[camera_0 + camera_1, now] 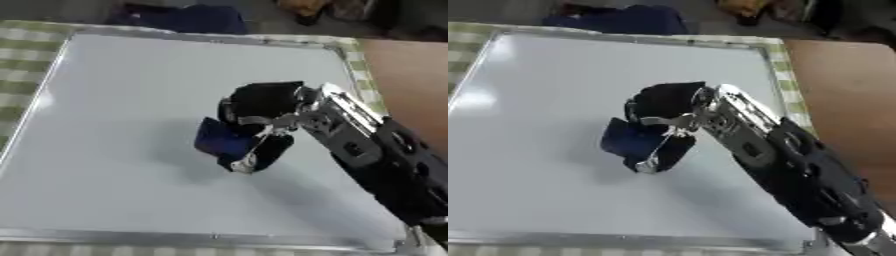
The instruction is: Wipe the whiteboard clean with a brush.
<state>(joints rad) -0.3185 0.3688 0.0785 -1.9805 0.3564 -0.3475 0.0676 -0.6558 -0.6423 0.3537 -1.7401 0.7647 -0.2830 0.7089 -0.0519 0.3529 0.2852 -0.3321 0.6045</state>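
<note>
A large whiteboard [114, 125] with a silver frame fills the table in both eye views; its surface looks blank. My right hand [262, 107] comes in from the lower right and sits over the middle of the board, its fingers curled round a dark blue brush [220, 139]. The brush is held above the board just left of the palm. My left hand shows in neither view.
A green and white checked cloth [26, 45] lies under the board and shows along its left and far edges. Bare brown tabletop [411, 80] lies to the right. Dark blue fabric [188, 17] sits beyond the far edge.
</note>
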